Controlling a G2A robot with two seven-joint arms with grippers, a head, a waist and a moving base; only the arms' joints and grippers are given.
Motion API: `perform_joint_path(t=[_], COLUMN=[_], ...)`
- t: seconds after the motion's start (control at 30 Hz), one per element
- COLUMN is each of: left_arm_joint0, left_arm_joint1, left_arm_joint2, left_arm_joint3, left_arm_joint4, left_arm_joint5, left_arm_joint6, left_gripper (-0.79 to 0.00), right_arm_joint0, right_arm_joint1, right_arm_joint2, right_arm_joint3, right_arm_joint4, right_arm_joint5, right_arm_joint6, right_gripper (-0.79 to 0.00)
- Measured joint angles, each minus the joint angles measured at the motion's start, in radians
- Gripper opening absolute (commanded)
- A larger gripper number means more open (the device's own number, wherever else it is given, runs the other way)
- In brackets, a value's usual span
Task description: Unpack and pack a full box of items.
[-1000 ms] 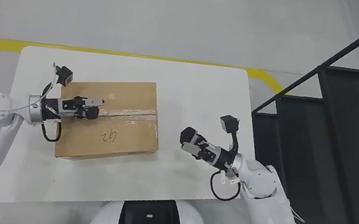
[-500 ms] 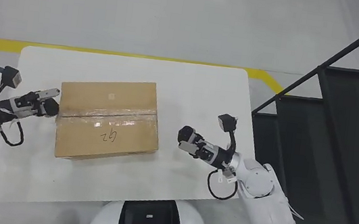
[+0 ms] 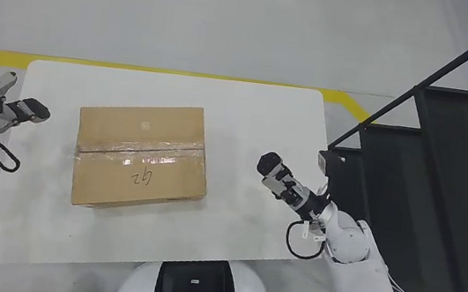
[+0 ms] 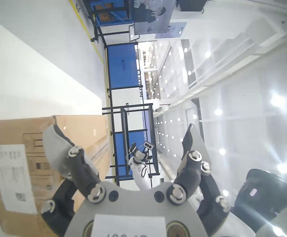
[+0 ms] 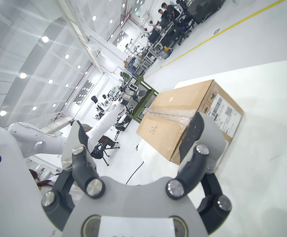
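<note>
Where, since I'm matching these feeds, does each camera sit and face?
Top view: above the arms, looking down on the table and taped box; left gripper at the table's left edge, right gripper right of the box.
Left wrist view: on the left wrist, facing across the box's labelled end toward the right arm; own gripper open.
Right wrist view: on the right wrist, facing the box, left arm beyond; own gripper open.
Shared: all three show the box.

industrial robotics lab hall: yellow floor line [image 5: 224, 29], blue racks [image 4: 122, 65], ceiling lights [image 5: 44, 39], cluttered workbenches [image 5: 157, 48].
</note>
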Motion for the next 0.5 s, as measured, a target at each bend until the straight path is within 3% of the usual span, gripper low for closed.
perform_joint_path(t=[0.5], left_arm_joint0=[-0.003], left_arm_joint1=[-0.005], left_arm_joint2=[0.012], left_arm_joint3=[-0.037], left_arm_joint4=[-0.001], left_arm_joint5=[0.003], left_arm_joint6=[0.012], left_gripper=[0.000], right_arm_joint0=[-0.004], right_arm_joint1=[0.000], right_arm_joint2=[0.001], right_arm_joint3=[0.002], right_arm_joint4=[0.002], right_arm_joint5=[-0.010], right_arm_joint6=[-0.012], right_gripper=[0.000])
